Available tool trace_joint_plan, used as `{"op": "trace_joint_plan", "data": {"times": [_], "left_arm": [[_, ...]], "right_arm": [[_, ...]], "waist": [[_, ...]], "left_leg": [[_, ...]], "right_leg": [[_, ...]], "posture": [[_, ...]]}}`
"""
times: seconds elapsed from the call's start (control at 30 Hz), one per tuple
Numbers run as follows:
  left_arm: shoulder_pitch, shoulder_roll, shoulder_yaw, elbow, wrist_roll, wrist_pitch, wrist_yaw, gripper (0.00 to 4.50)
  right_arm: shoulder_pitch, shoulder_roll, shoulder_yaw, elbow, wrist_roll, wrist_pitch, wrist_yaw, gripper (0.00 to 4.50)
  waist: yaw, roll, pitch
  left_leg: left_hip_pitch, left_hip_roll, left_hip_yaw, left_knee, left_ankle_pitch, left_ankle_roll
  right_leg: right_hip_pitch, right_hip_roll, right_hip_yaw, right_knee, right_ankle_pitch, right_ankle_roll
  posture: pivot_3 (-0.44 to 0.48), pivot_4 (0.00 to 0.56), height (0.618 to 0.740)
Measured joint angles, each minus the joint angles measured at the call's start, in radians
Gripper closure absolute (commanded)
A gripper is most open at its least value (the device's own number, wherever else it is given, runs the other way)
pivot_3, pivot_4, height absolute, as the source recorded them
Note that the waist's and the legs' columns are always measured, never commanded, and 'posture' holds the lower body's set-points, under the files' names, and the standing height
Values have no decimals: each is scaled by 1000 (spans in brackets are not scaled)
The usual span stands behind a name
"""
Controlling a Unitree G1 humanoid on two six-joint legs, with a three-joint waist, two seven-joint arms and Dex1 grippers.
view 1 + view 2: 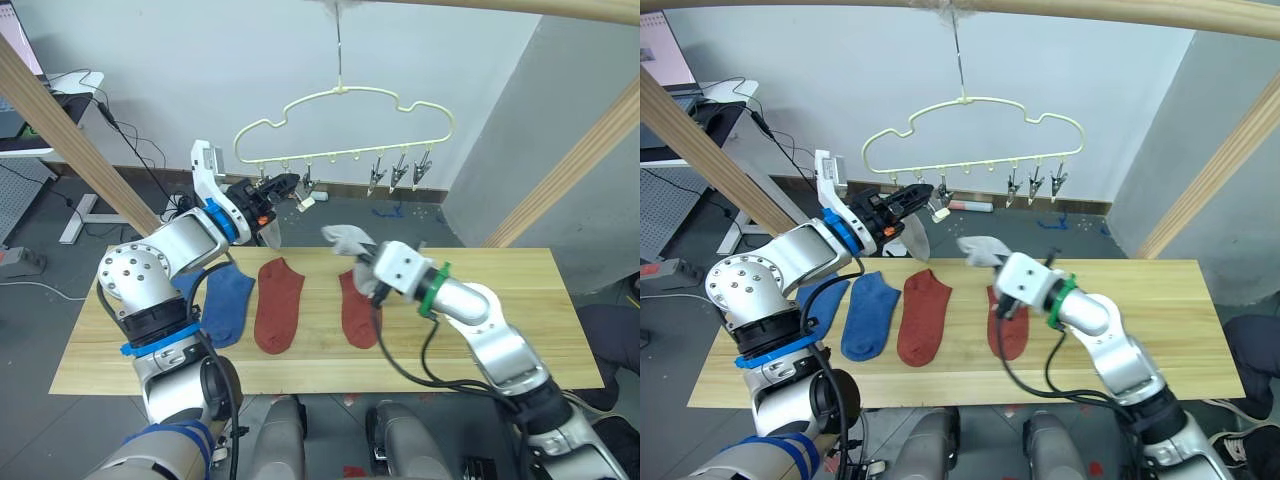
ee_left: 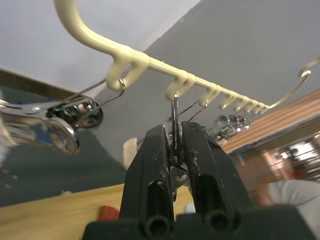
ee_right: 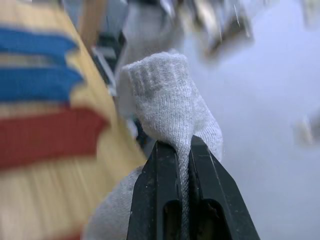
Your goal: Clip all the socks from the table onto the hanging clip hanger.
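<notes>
The pale-yellow clip hanger (image 1: 342, 97) hangs above the table's far edge, with grey clips (image 1: 400, 172) along its lower bar. My left gripper (image 2: 174, 132) is raised to the bar's left part and is shut on one metal clip. A light grey sock (image 1: 918, 236) dangles just below it. My right gripper (image 3: 184, 145) is shut on another light grey sock (image 1: 348, 238) and holds it above the table (image 1: 520, 330). Two blue socks (image 1: 870, 312) and two rust-red socks (image 1: 278, 305) lie flat on the planks. The right arm partly covers the right red sock (image 1: 358, 320).
Slanted pale wooden frame poles rise at the left (image 1: 70, 140) and at the right (image 1: 575, 165), and a top pole (image 1: 1120, 12) carries the hanger's hook. Bare planks stretch right of the socks. Cables and a desk leg (image 1: 80, 215) lie on the floor behind.
</notes>
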Motion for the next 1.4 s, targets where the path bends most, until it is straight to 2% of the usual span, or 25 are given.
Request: {"op": "trace_joint_plan", "data": {"times": [0.23,0.47,0.73,0.8,1.03,1.2,1.23,1.33,1.4], "left_arm": [[7,3,-1,-12,-74,-3,69,4402],[15,3,-9,-13,-161,-12,129,4402],[26,53,-59,-13,-200,-37,131,4402],[35,74,-83,-17,-195,-51,119,3688],[73,111,-137,-43,-193,-80,77,1608],[91,179,-172,-60,-185,-87,14,65],[99,197,-184,-72,-176,-87,-3,28],[138,250,-224,-104,-142,-95,-64,0],[165,279,-253,-119,-103,-111,-100,0]], "right_arm": [[-53,78,3,82,-48,-8,-54,4461],[-73,110,0,93,-64,-14,-61,4461],[-81,127,-4,109,-65,-20,-70,4461],[-85,132,-6,111,-65,-20,-72,4500],[-87,168,-11,118,-42,-15,-73,4500],[-76,262,-49,117,109,98,-22,4500],[-69,281,-57,115,149,133,-8,4500],[-58,315,-77,115,266,246,35,3723],[-63,332,-101,115,310,289,38,3034]], "waist": [[6,0,0],[5,0,0],[4,0,0],[4,0,0],[4,0,0],[2,0,0],[2,0,0],[2,0,0],[3,0,0]], "left_leg": [[0,1,0,0,0,0],[0,0,-1,0,0,-1],[0,0,0,-1,1,-1],[0,0,0,-1,0,-1],[0,0,0,-1,1,-1],[0,0,-1,-2,0,-1],[0,1,-1,-2,0,-1],[0,1,-1,-2,0,-1],[0,1,-1,-2,0,-1]], "right_leg": [[0,-1,0,-1,0,0],[0,-2,0,-1,0,0],[0,-2,0,-1,0,0],[0,-2,0,-1,0,0],[0,-2,0,-1,0,0],[0,-2,0,-1,0,0],[0,-2,0,-1,0,0],[-1,-2,0,-1,0,0],[-1,-3,0,-1,0,0]], "posture": [[67,261,740],[63,263,740],[63,263,740],[62,262,740],[65,261,740],[72,257,740],[72,257,740],[78,257,740],[78,257,740]]}}
